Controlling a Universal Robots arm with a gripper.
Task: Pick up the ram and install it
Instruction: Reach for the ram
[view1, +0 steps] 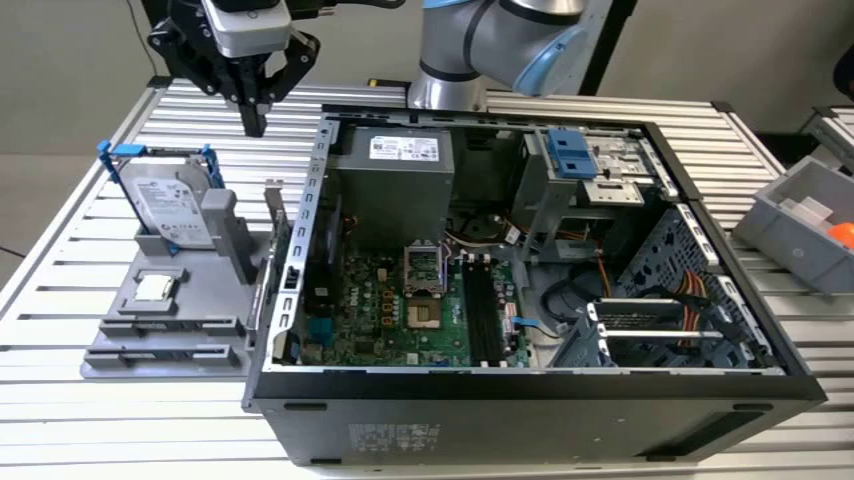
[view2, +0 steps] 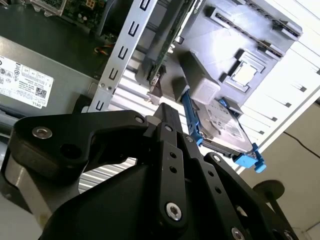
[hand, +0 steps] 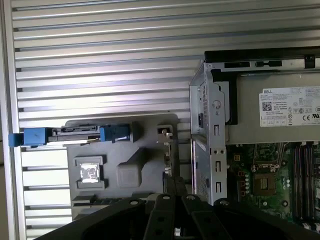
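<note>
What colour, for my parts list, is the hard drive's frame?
Blue; the frame shows best in the exterior view.

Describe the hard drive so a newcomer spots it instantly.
Find the open computer case; a grey holder tray sits on the exterior view's left of it. The hard drive stands upright at the tray's far end: silver, blue-framed, far larger than the small square chip lying flat nearby.
</note>
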